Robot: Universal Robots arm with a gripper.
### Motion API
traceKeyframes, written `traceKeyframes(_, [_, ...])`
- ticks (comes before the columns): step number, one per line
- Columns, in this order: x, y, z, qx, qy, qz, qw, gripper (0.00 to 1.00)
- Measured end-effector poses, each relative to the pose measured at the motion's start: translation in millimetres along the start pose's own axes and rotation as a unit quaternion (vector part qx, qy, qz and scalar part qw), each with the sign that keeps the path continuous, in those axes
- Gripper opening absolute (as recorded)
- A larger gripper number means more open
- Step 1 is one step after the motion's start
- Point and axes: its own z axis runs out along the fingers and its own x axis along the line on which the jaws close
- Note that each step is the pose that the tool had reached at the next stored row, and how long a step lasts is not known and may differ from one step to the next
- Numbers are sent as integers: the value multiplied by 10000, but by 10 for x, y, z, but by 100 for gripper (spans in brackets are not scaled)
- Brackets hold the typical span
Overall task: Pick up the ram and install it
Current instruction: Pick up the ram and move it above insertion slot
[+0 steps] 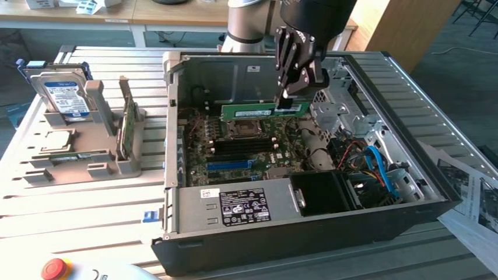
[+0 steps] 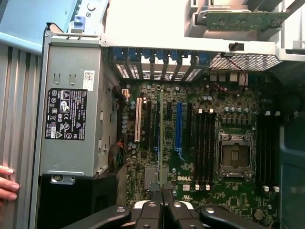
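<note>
Gripper point(image 1: 286, 104) hangs inside the open PC case point(image 1: 311, 236), fingers pinched nearly together on the ram point(image 1: 255, 110). It grips the stick at the end toward the exterior view's right.

Ram: green stick with a white label, long edge level, held over the far part of the motherboard point(image 1: 233, 163), just beyond the CPU socket point(image 1: 247, 129). It looks clear of the board and is not seated in any slot. The black memory slots point(image 1: 242, 149) lie nearer the camera than the socket.

Wrist view: gripper point(image 2: 162, 202) with the ram point(image 2: 161, 143) seen edge-on as a thin green line running out from the fingers. It lies over the board between a white slot point(image 2: 138, 120) and a blue slot point(image 2: 179, 126). The socket point(image 2: 234, 155) and memory slots point(image 2: 205, 143) are off to one side.

Near wall of the case: power supply point(image 1: 237, 207) with a black label.

Exterior view's left, outside the case: grey rack point(image 1: 93, 157) holding a hard drive point(image 1: 62, 96) upright and a processor point(image 1: 55, 140) lying flat. Red button point(image 1: 56, 268) at the near edge.

A person's fingertips point(image 2: 7, 183) rest at the frame edge of the wrist view, beside the case.
</note>
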Motion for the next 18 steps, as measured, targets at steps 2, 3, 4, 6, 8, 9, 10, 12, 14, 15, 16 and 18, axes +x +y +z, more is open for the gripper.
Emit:
traceKeyframes(2, [-1,1,0,6,4,-9,10000,12])
traceKeyframes(3, [-1,1,0,5,4,-10,10000,12])
traceKeyframes(4, [-1,1,0,6,4,-10,10000,12])
traceKeyframes(6, [-1,2,0,6,4,-9,10000,12])
traceKeyframes(8, [-1,2,0,6,4,-9,10000,12])
traceKeyframes(9, [-1,2,0,6,4,-9,10000,12])
traceKeyframes(10, [-1,2,0,6,4,-9,10000,12])
traceKeyframes(12, [-1,2,1,21,4,-8,10000,12])
traceKeyframes(14, [-1,2,1,42,4,-9,10000,12])
traceKeyframes(15, [-1,3,0,59,5,-8,10000,12])
traceKeyframes(16, [-1,2,1,69,5,-8,10000,12])
traceKeyframes(18, [-1,2,0,69,5,-9,10000,12])
